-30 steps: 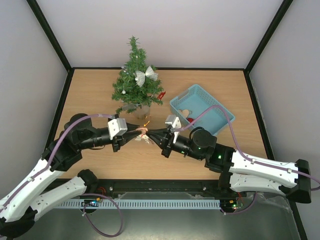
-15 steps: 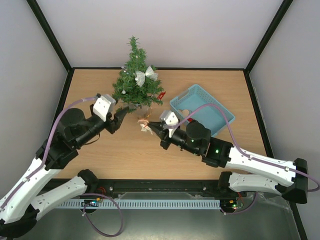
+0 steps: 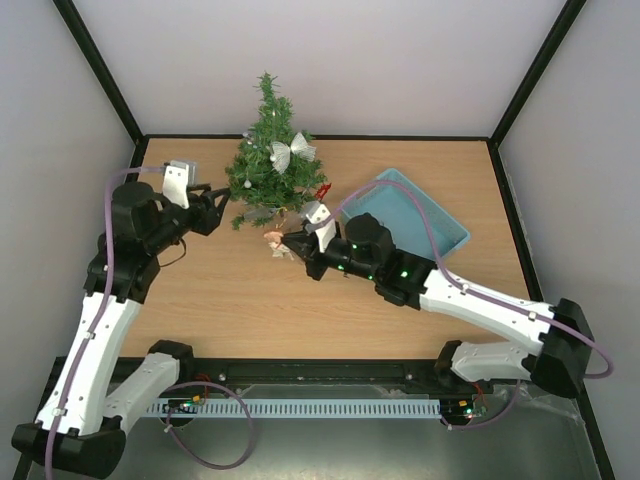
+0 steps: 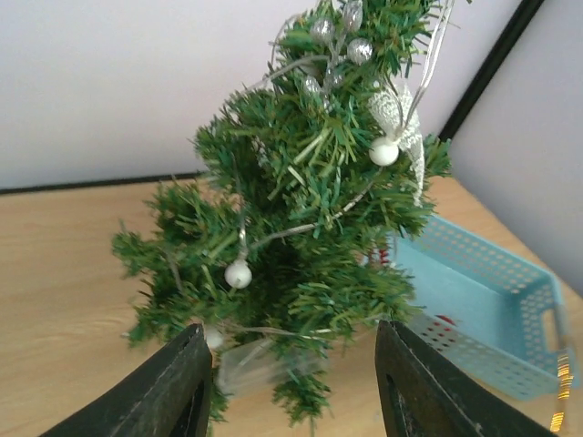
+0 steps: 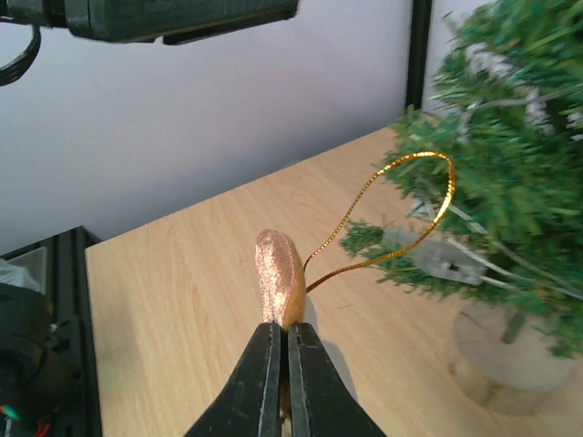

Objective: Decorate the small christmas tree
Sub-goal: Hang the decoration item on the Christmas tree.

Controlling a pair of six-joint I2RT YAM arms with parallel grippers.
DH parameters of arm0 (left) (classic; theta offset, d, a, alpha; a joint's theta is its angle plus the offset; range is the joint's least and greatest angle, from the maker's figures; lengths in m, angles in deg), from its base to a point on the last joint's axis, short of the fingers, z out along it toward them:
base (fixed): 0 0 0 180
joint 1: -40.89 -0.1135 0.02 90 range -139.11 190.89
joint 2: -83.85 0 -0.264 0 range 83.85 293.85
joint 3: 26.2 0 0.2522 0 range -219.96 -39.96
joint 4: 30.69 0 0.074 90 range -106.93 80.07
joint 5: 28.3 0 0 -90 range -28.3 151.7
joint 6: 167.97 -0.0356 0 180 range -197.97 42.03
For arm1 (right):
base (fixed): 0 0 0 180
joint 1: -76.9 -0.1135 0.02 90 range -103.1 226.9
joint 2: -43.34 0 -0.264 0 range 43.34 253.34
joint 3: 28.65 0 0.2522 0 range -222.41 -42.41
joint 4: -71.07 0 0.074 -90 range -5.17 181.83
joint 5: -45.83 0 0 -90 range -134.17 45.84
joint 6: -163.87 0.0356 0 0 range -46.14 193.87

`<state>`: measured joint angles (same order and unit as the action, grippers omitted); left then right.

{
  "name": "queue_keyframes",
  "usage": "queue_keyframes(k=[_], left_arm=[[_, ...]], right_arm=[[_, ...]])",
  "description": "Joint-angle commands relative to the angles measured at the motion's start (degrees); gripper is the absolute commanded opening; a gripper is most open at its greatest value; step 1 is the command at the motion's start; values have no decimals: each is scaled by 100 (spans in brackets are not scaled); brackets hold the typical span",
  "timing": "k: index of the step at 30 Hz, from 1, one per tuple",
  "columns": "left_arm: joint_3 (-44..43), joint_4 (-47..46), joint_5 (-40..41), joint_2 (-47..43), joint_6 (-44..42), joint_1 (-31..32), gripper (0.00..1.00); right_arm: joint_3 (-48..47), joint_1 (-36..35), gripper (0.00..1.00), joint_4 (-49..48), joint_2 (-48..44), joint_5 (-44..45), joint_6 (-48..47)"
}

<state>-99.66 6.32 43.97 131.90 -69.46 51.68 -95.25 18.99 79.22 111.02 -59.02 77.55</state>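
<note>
The small christmas tree [image 3: 268,165] stands upright on the far half of the wooden table [image 3: 250,300], a little left of the middle, on a clear base [image 5: 506,350]. A silver bow [image 3: 290,152] sits high on its right side, and white beads [image 4: 239,273] on a thin strand hang among the branches.

The left claw [image 3: 224,204] hovers just to the left of the tree's lower branches and points at them. Its jaws stand about half open with nothing between them. In the left wrist view the lowest boughs and the clear base fall between the two fingers but lie farther off, not touching them.

The right claw [image 5: 278,335] is on the near side of the tree, near its lower right branches. Its jaws are pressed tight on the bottom edge of a glittery copper ornament [image 5: 278,273], holding it upright above the table. The ornament's gold loop [image 5: 414,157] arches up and to the right, toward a low branch tip; whether the thread touches the needles cannot be told.

A light blue basket [image 3: 425,205] lies to the right of the tree, partly hidden behind the right arm.
</note>
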Motion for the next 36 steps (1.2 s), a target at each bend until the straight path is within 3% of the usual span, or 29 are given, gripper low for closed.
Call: queue_keyframes(k=[1,7,16,20,26,30,36], left_arm=[[282,-457,-1104,26,635,-290,49],[503,-610,-1713,59,645,-332,45],[1077,-759,-2765,-39,408,-196,44],[1216,-1133,-3130,15,398,-104,43],[1418,-2044,-3518,239,1069,-16,46],[1353,-2228,-3394,395,1171,70,43],[1249,-2112,-2387,533,837,353,38]], right_arm=[[-297,3,2,-455,463,-644,366],[-380,4,2,-740,903,-799,503],[33,104,2,-709,702,-568,325],[53,389,2,-594,560,-1076,90],[-73,760,2,-222,500,-1572,-388],[-194,964,2,-44,545,-1839,-645],[-493,1139,2,161,837,-1993,-926]])
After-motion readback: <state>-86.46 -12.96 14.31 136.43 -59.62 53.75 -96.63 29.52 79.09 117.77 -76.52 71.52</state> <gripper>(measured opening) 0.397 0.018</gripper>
